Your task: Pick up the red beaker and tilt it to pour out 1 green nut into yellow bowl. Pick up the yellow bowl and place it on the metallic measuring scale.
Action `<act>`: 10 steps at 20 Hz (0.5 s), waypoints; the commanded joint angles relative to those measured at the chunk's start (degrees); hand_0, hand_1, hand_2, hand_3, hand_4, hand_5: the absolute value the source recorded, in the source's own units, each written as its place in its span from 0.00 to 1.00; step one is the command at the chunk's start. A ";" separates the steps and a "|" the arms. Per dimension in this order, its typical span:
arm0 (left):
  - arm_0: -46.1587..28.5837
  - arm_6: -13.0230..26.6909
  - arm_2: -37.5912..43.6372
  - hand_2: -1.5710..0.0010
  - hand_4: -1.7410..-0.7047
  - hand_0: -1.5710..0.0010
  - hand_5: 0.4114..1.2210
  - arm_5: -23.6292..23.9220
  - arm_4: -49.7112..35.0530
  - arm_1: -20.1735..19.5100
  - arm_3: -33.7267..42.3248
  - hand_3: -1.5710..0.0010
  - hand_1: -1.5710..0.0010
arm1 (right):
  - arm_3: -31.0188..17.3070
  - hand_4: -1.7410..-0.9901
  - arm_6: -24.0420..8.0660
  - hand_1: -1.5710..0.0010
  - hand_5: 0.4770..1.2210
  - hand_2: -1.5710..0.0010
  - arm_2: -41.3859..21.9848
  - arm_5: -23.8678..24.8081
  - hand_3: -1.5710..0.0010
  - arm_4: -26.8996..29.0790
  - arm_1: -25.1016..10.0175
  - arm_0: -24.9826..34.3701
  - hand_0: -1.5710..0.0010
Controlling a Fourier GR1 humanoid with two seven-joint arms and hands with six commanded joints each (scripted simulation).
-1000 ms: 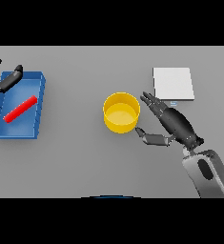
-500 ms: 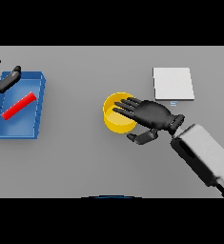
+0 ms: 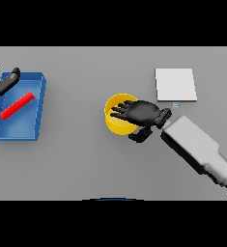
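Note:
The yellow bowl (image 3: 116,120) stands in the middle of the table. My right hand (image 3: 143,113) lies flat over the bowl's right half, fingers straight and spread across the opening, thumb curled below the rim; it is open. The red beaker (image 3: 17,105) lies on its side, slanted, inside the blue tray (image 3: 37,111) at the left. My left hand (image 3: 3,83) hovers over the tray's far left corner, fingers relaxed, holding nothing. The pale metallic scale (image 3: 175,84) sits at the back right, apart from the bowl. No green nut shows.
Bare grey table surrounds the bowl in front and between it and the tray. My right forearm (image 3: 197,149) crosses the table's lower right corner.
My right hand has swung left from beside the bowl and now covers its right half, palm down. The left hand, beaker and tray have barely moved.

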State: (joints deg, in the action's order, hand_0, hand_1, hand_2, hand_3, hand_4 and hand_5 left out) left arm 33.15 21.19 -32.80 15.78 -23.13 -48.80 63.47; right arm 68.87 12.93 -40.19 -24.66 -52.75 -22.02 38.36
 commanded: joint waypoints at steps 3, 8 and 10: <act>-0.23 -0.34 0.33 1.00 0.99 1.00 0.34 -0.03 -0.20 -0.62 0.46 1.00 1.00 | -2.45 0.62 0.39 1.00 0.35 1.00 -1.01 -1.96 1.00 -0.26 0.72 1.89 1.00; -0.79 -0.70 0.37 1.00 0.99 1.00 0.34 0.32 -0.44 -0.77 1.58 1.00 1.00 | -3.90 0.56 -1.30 1.00 0.42 1.00 -0.49 -3.71 0.99 0.62 1.94 2.03 1.00; -0.60 -0.45 0.22 1.00 0.99 1.00 0.34 0.16 -0.32 -0.52 0.99 1.00 1.00 | -5.16 0.51 -2.07 0.94 0.49 0.94 -0.46 -3.92 0.94 0.57 3.17 2.64 0.93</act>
State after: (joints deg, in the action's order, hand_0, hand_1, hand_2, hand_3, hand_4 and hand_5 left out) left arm 32.55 20.73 -32.59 15.93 -23.46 -49.30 64.46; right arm 63.73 10.91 -40.66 -28.59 -52.17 -18.83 41.01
